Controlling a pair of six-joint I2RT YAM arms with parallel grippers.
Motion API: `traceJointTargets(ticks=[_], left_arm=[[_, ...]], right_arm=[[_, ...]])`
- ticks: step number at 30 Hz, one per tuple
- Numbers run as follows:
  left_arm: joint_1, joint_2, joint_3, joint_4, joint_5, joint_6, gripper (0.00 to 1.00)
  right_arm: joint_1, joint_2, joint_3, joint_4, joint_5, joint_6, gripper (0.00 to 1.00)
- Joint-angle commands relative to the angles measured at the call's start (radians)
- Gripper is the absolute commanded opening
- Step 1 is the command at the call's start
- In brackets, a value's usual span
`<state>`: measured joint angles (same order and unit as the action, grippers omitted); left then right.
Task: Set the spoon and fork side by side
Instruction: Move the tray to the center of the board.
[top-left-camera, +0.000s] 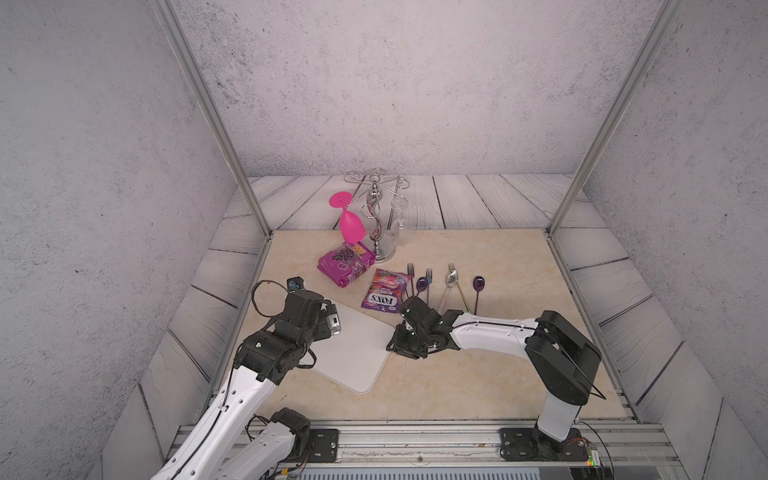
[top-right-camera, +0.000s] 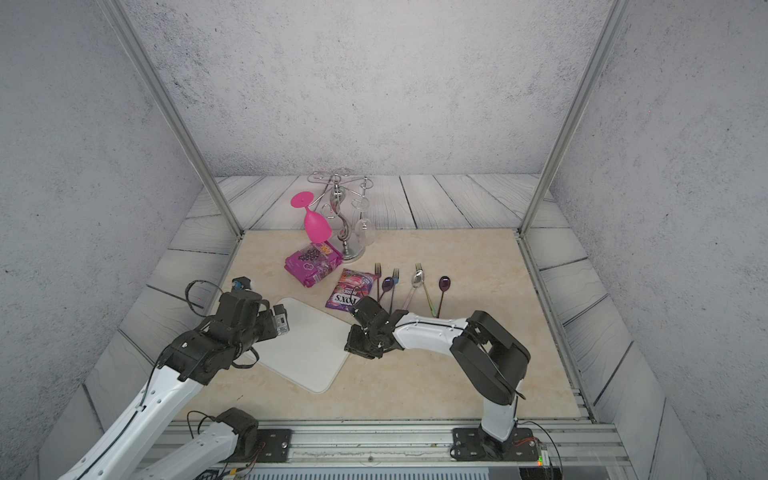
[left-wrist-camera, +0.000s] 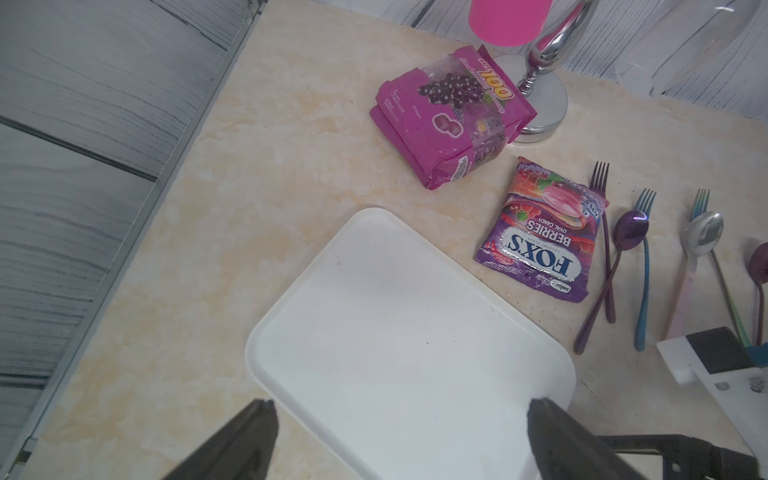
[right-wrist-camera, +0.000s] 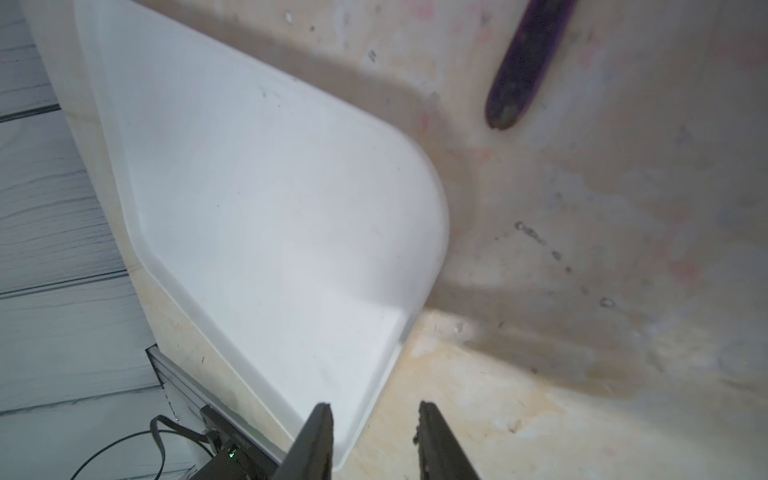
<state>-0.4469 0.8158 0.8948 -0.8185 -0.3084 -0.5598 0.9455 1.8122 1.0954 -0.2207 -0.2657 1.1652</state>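
Note:
Several forks and spoons lie in a row on the table right of the candy bag. Among them are a purple fork (left-wrist-camera: 600, 178), a purple spoon (left-wrist-camera: 631, 230) crossing its handle, a blue fork (top-left-camera: 428, 276) and a silver spoon (top-left-camera: 451, 277). My right gripper (right-wrist-camera: 374, 409) is low at the right edge of the white tray (top-left-camera: 357, 353). Its jaws are partly open, with the tray rim between them. A purple handle end (right-wrist-camera: 523, 70) lies beyond it, untouched. My left gripper (left-wrist-camera: 401, 415) hovers open over the tray's left part, holding nothing.
A Fox's candy bag (top-left-camera: 384, 293) lies beside the cutlery, and a magenta grape candy pack (top-left-camera: 345, 264) sits behind it. A chrome glass rack (top-left-camera: 380, 220) with a hanging pink glass (top-left-camera: 351, 224) stands at the back. Aluminium posts and grey walls enclose the table.

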Motion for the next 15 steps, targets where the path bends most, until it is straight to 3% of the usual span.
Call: traceJointTargets(ticks=[1, 9, 15], left_arm=[[0.006, -0.04, -0.018, -0.025, -0.036, 0.025, 1.0], [0.005, -0.073, -0.029, -0.041, -0.039, 0.046, 1.0], [0.005, -0.088, -0.035, -0.037, -0.035, 0.046, 1.0]], right_arm=[[0.013, 0.036, 0.029, -0.031, 0.042, 0.047, 0.36], [0.018, 0.12, 0.083, -0.021, 0.008, 0.056, 0.31], [0.014, 0.126, 0.09, -0.064, 0.017, 0.05, 0.18]])
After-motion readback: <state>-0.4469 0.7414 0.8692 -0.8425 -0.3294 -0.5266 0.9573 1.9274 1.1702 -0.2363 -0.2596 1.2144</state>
